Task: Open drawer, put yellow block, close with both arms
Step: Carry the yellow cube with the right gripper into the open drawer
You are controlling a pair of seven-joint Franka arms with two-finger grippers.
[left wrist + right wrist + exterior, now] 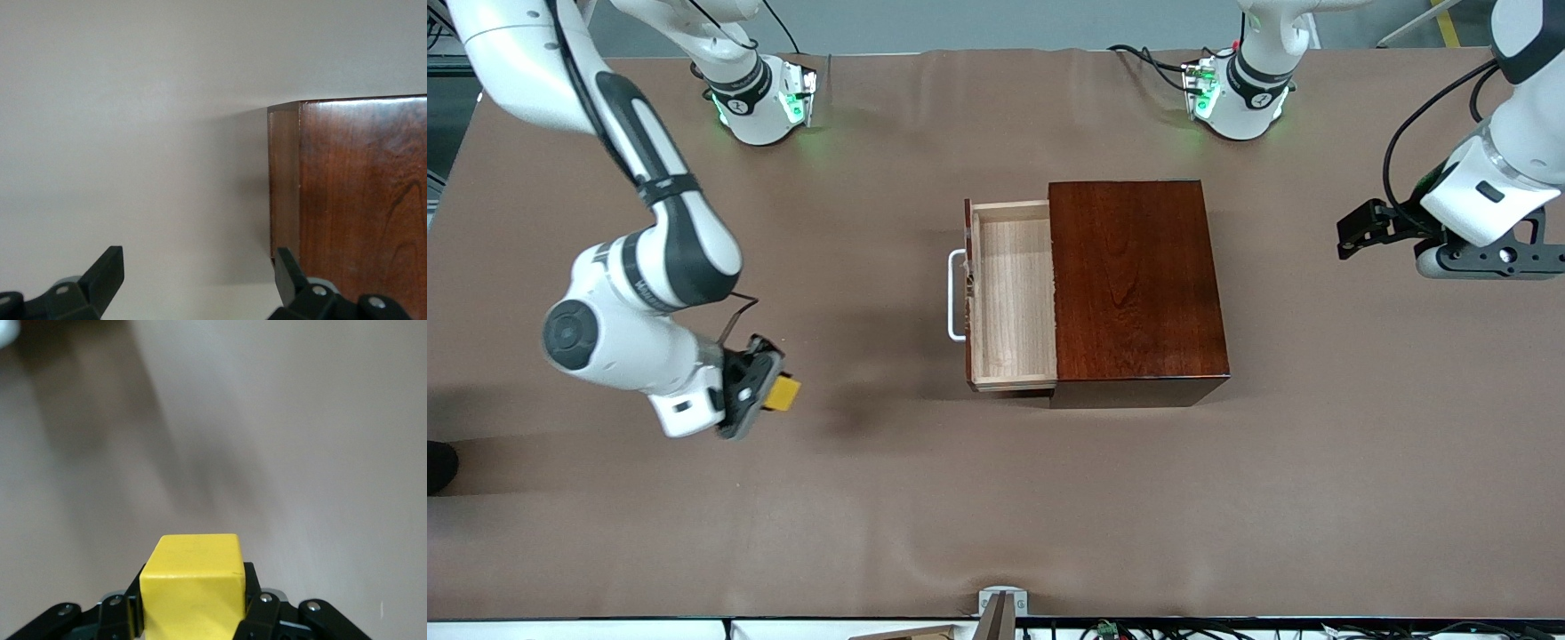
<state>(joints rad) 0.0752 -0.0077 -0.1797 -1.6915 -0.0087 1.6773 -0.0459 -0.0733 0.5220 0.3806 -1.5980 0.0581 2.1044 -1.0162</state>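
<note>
The yellow block (784,394) sits clamped between the fingers of my right gripper (769,393), held over bare table toward the right arm's end, apart from the drawer. In the right wrist view the yellow block (193,580) fills the gap of the right gripper (193,595), with only table below. The drawer (1014,293) stands pulled out of the dark mahogany box (1134,284), its pale tray empty and its white handle (956,295) facing the right arm's end. My left gripper (1356,236) waits open beside the box at the left arm's end. In the left wrist view the left gripper (198,273) holds nothing, with the box (360,200) ahead.
Brown cloth covers the table (996,498). Both arm bases glow green along the edge farthest from the front camera. A small grey bracket (1000,609) sits at the table's nearest edge.
</note>
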